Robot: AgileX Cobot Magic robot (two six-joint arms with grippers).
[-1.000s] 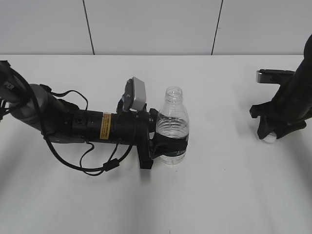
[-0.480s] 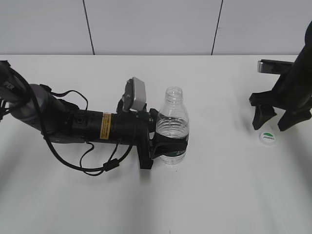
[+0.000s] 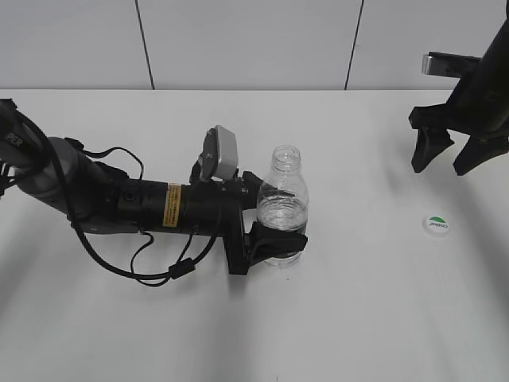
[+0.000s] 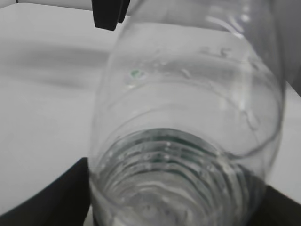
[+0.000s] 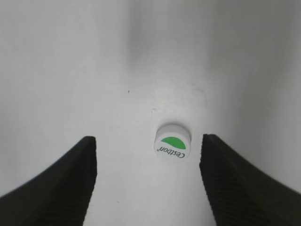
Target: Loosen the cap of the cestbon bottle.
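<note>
The cestbon bottle [image 3: 283,187] stands open-mouthed at the table's middle, partly filled with water. My left gripper [image 3: 270,216] is opening around its lower part, and its black jaws cover the label. In the left wrist view the bottle [image 4: 188,94] fills the frame between the jaws [image 4: 174,200]. The cap [image 3: 436,225], white with a green half-circle, lies flat on the table at the right, apart from the bottle. My right gripper [image 3: 442,163] is open and empty, raised above and behind the cap. In the right wrist view the cap [image 5: 172,141] lies below, between the spread fingers [image 5: 148,146].
The left arm [image 3: 119,199] lies low across the left half of the white table [image 3: 358,318], with loose cables beside it. A white panelled wall [image 3: 254,40] stands behind the table's far edge.
My right gripper let go of the cap, opened and rose up and back, leaving the cap on the table. The bottle shifted slightly in the left jaws.
</note>
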